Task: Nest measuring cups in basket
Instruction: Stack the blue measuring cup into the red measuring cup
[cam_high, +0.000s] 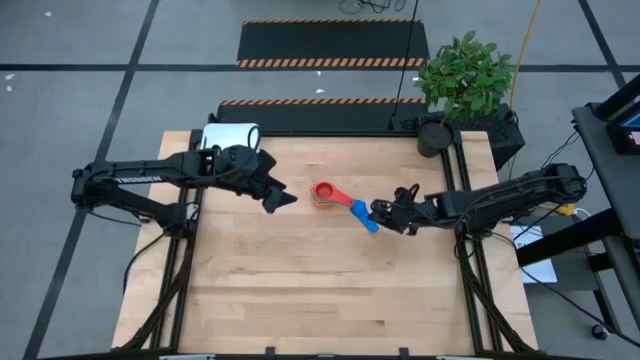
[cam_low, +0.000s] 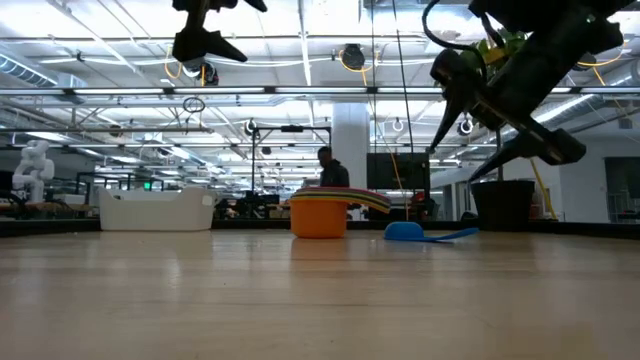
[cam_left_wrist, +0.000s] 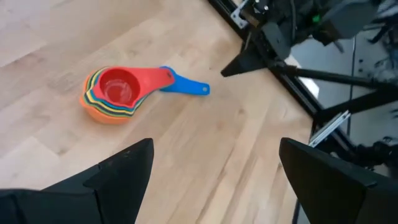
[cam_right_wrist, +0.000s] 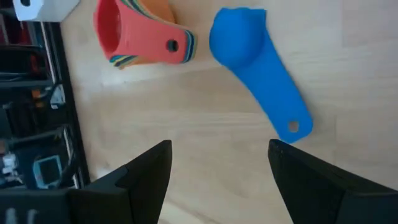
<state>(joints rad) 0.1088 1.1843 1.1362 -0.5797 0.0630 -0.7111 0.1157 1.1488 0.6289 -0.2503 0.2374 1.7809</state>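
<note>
Several measuring cups sit nested in one stack (cam_high: 323, 193) (cam_left_wrist: 112, 93) on the table's middle, a red one on top and an orange one (cam_low: 320, 220) at the bottom. One blue cup (cam_high: 362, 214) (cam_right_wrist: 249, 50) lies apart, bowl down, just right of the stack. The white basket (cam_high: 230, 135) (cam_low: 155, 210) stands at the far left corner. My left gripper (cam_high: 282, 199) (cam_left_wrist: 214, 180) hovers open, left of the stack. My right gripper (cam_high: 388, 214) (cam_right_wrist: 217, 168) hovers open above the table, beside the blue cup's handle end (cam_right_wrist: 292, 127).
A potted plant (cam_high: 465, 75) and a black pot (cam_high: 435, 135) stand at the table's far right corner. Bare wood (cam_high: 320, 290) fills the near half of the table.
</note>
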